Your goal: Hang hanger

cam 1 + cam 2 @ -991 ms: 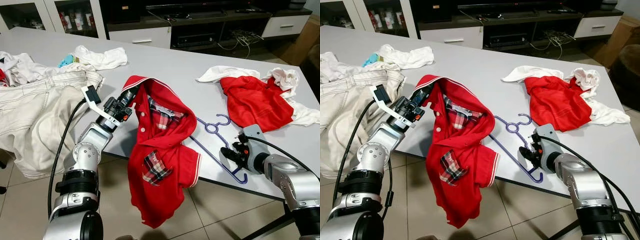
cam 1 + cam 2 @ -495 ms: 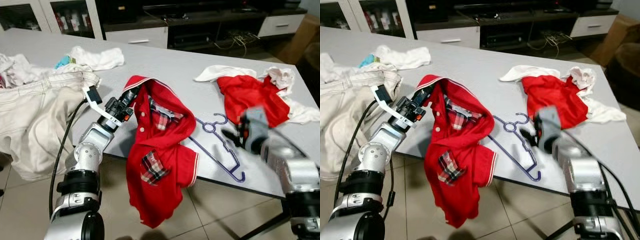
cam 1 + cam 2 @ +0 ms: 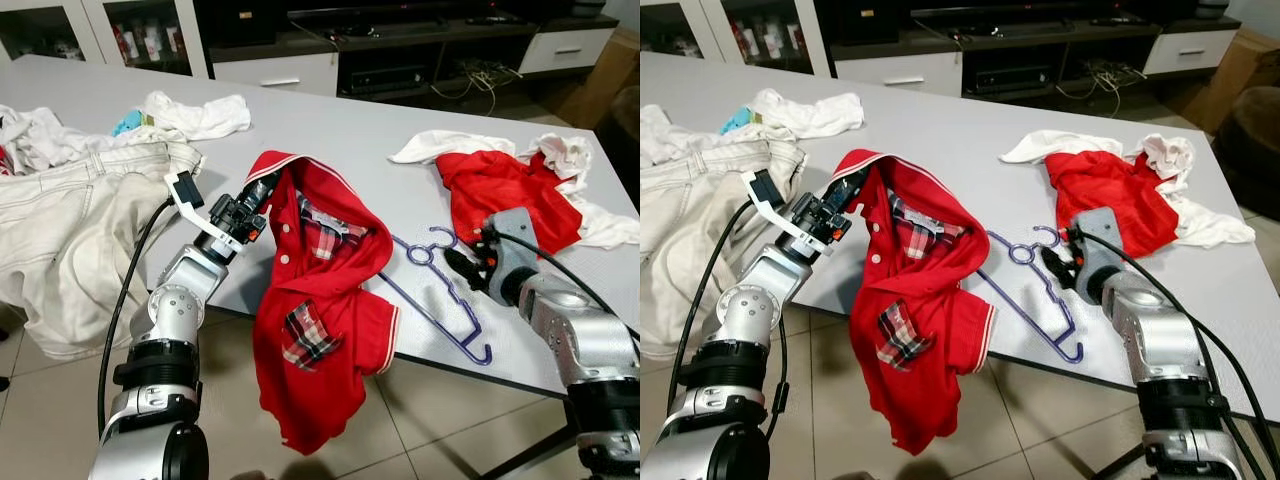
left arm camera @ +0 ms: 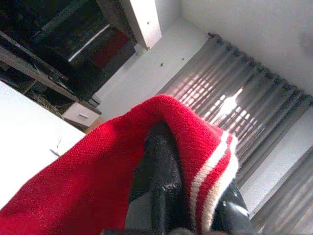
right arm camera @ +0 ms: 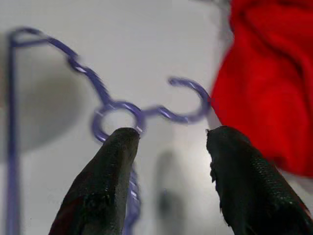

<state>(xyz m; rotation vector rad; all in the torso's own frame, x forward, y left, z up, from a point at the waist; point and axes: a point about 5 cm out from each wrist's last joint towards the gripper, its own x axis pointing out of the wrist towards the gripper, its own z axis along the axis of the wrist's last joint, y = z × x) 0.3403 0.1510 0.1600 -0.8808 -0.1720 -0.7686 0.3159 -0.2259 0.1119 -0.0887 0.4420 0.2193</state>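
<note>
A purple wire hanger (image 3: 440, 292) lies flat on the grey table (image 3: 340, 130), its hook (image 5: 191, 98) toward a heap of red cloth. A red polo shirt (image 3: 322, 300) with plaid lining is draped over the table's front edge, covering the hanger's left end. My left gripper (image 3: 262, 190) is shut on the shirt's striped collar (image 4: 210, 171), which wraps over one finger (image 4: 161, 181). My right gripper (image 3: 460, 268) hovers open just above the hanger's neck ring (image 5: 117, 118), the ring ahead of its left fingertip, touching nothing.
A second red garment (image 3: 505, 200) with white cloths lies at the table's right. Beige jeans (image 3: 70, 220) and more white laundry (image 3: 200, 115) cover the left side. A dark TV cabinet (image 3: 400, 50) stands behind. Tiled floor (image 3: 420, 420) lies below the front edge.
My right gripper has moved from the hanger's arm just below the neck ring up to its neck by the hook. The left arm still holds the collar.
</note>
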